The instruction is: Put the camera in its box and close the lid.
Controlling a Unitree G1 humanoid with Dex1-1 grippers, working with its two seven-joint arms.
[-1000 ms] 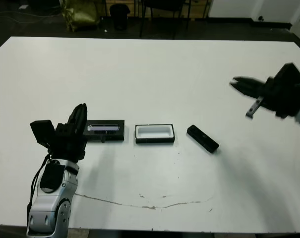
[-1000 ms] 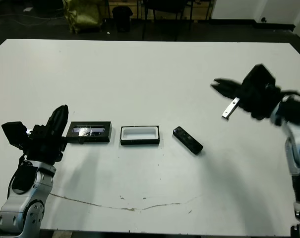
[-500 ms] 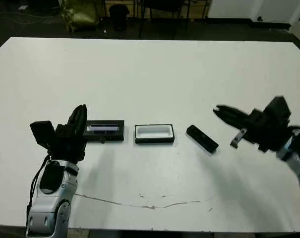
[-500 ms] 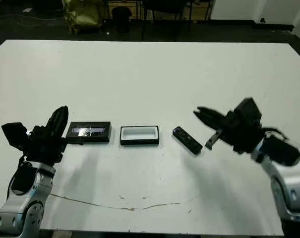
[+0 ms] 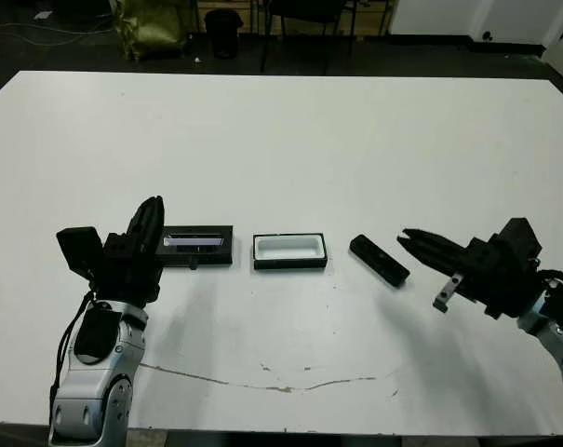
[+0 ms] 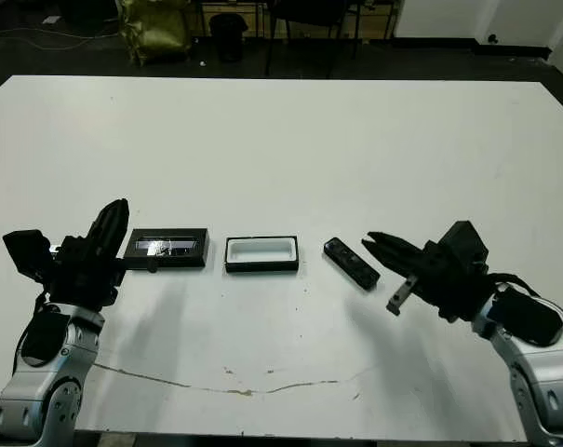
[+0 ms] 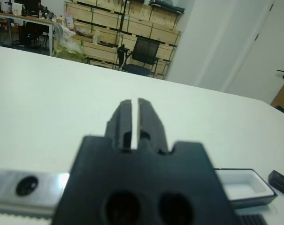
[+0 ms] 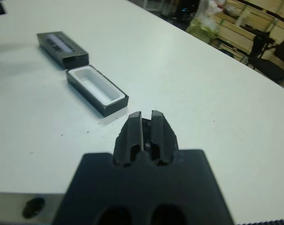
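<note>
On the counter (image 5: 281, 140):
Camera (image 5: 380, 260): lies diagonally, just right of the open box (image 5: 289, 251).
Nearer arm: right tool (image 5: 413, 241), fingers pressed together, tips just beside the camera's right end.
Left tool (image 5: 149, 219): pressed together, beside the lid (image 5: 198, 246).

The 3 things lie in a row across the middle of the frame, each apart from the next. The lid (image 5: 198, 245), left of centre, is a flat black rectangle with a silvery strip along its face. The box (image 5: 289, 251), at centre, is a shallow black tray lying open, its white lining empty. The camera (image 5: 380, 260), right of centre, is a slim black bar lying flat, angled down toward the right.
</note>
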